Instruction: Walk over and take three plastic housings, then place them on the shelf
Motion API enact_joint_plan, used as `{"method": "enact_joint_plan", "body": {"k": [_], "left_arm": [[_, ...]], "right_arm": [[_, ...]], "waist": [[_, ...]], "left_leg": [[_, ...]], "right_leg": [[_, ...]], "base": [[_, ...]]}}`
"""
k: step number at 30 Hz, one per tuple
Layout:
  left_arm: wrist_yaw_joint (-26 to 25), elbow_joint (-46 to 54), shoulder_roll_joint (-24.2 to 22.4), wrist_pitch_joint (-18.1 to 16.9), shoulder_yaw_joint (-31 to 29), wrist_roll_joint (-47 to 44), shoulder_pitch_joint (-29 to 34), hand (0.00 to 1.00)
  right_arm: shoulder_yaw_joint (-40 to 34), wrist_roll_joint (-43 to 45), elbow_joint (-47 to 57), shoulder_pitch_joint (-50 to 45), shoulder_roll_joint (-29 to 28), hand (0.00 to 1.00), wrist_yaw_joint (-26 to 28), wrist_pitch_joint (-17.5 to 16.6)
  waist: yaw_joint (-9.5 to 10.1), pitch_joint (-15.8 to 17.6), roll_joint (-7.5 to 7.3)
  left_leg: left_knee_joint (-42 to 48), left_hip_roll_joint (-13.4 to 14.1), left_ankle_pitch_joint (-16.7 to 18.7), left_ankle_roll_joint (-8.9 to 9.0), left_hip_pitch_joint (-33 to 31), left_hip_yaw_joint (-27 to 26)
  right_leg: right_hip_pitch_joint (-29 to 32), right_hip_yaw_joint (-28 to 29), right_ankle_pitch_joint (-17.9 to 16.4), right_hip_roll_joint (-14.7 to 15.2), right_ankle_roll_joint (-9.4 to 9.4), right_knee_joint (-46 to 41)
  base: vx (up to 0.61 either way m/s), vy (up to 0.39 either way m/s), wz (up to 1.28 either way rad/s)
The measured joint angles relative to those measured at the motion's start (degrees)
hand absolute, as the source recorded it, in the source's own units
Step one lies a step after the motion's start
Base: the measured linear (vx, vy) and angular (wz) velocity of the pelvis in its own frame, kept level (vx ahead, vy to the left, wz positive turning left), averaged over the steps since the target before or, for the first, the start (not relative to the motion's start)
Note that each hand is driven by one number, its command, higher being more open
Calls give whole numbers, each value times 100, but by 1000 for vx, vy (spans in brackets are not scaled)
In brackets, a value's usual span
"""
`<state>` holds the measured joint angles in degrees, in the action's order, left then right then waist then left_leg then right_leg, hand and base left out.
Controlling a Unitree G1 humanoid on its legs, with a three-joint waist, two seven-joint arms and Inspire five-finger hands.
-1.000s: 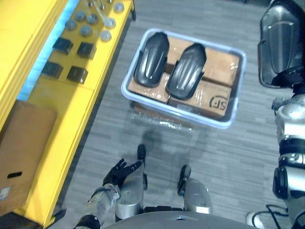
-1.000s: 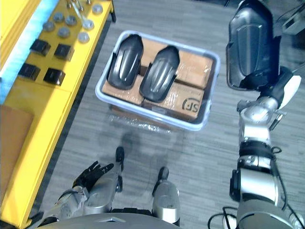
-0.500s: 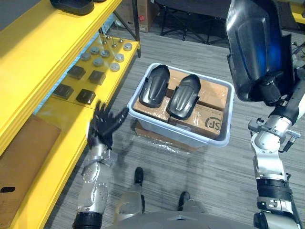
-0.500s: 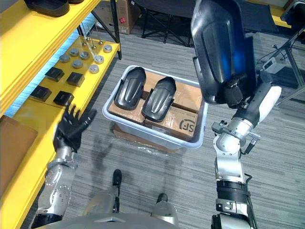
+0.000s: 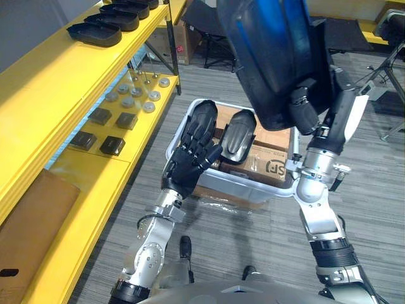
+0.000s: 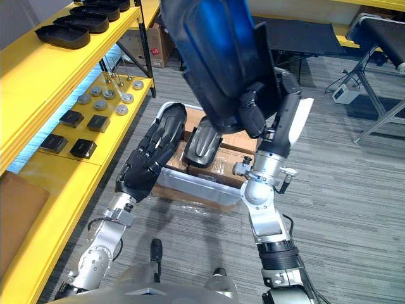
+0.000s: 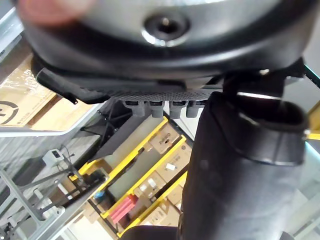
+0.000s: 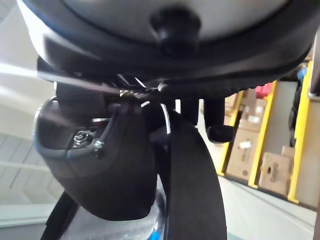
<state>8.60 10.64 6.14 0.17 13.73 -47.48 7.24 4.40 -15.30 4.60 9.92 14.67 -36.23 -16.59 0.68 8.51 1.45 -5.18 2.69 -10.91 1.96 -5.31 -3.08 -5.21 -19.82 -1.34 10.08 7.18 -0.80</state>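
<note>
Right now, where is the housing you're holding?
The housing is held up in the right hand, high in the eye views, above the bin on the floor, right of the yellow shelf.

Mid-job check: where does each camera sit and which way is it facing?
Left eye view: on the head, looking down at bin and yellow shelf; both arms show.
Right eye view: beside it; both share the housing gripped by the right hand and the open left hand.
Left wrist view: along the left hand toward yellow racks.
Right wrist view: along the right hand, against the housing.
</note>
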Motion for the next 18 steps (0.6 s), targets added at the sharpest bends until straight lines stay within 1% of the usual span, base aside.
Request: {"method": "enact_joint_plan", "body": {"k": [3, 7, 9, 15, 18], "left_arm": [[16, 0, 83, -75, 74, -10, -147, 100], [34, 1, 95, -187, 187, -17, -269, 100], [90, 1, 86, -262, 237, -21, -292, 100], [112, 1, 90, -269, 387, 20, -303, 100], [-78, 1, 102, -268, 398, 27, -302, 100]], "right_arm": [[222, 2, -81, 0, -94, 0, 160, -1], [579, 5, -407, -2, -208, 0, 394, -13], [765, 6, -519, -16, -233, 0, 494, -13], [1176, 6, -776, -132, -421, 0, 815, -15], [1353, 59, -912, -253, -548, 0, 830, -58]], "waist": [[40, -95, -7], [44, -228, -18], [43, -238, -15], [58, -252, -23], [60, -301, -53]], "left_leg": [[0, 1, -14, -20, 1, -17], [0, -2, -21, -29, 4, -20], [0, 3, -17, -22, 10, -20], [0, -3, -5, -5, 21, -20], [-1, -2, -4, -5, 20, -20]], "right_leg": [[0, 10, 32, 0, 32, 11], [-1, 15, 33, 4, 32, 10], [-2, 20, 32, 0, 31, 6], [1, 39, 17, 8, 3, -4], [8, 41, 10, 8, -6, -2]], "base": [[0, 0, 0], [0, 0, 0], [0, 0, 0], [-5, -1, 0], [0, 0, 0]]}}
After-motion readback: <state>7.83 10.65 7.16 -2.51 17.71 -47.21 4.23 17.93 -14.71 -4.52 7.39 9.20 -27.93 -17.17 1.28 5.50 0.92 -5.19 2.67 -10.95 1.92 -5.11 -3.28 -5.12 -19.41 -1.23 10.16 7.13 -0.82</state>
